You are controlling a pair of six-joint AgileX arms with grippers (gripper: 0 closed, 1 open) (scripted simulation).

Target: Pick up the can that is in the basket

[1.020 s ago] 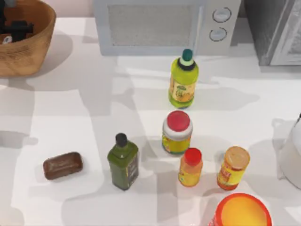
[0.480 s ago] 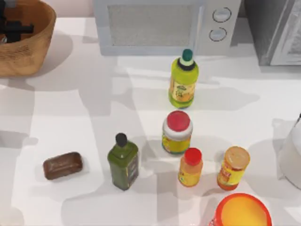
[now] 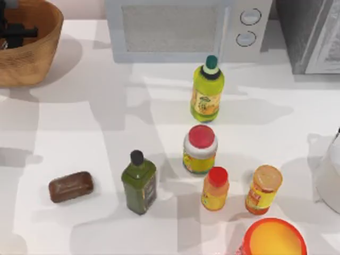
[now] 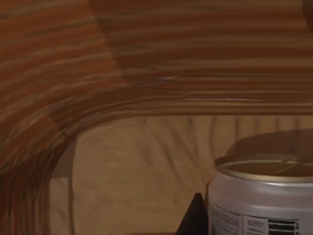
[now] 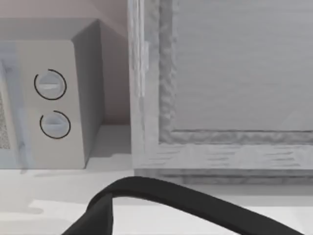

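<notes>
The orange-brown wicker basket stands at the table's far left corner. My left gripper is down inside it, a black shape over the basket's inner floor. In the left wrist view the can stands upright and very close, with grey-white sides, small print and a pale metallic top rim. A dark pointed part of the gripper sits right beside the can's wall. Behind the can rise the basket's ribbed wall and smooth floor. The right wrist view faces the microwave's two dials.
A white microwave stands at the back, with a grey cabinet to its right. Mid-table stand a green-capped yellow bottle, a red-lidded jar, a dark green bottle, two small orange bottles and a brown block.
The left gripper shifted slightly to the left in the basket a second ago, then held still. Everything on the table stayed where it was.
</notes>
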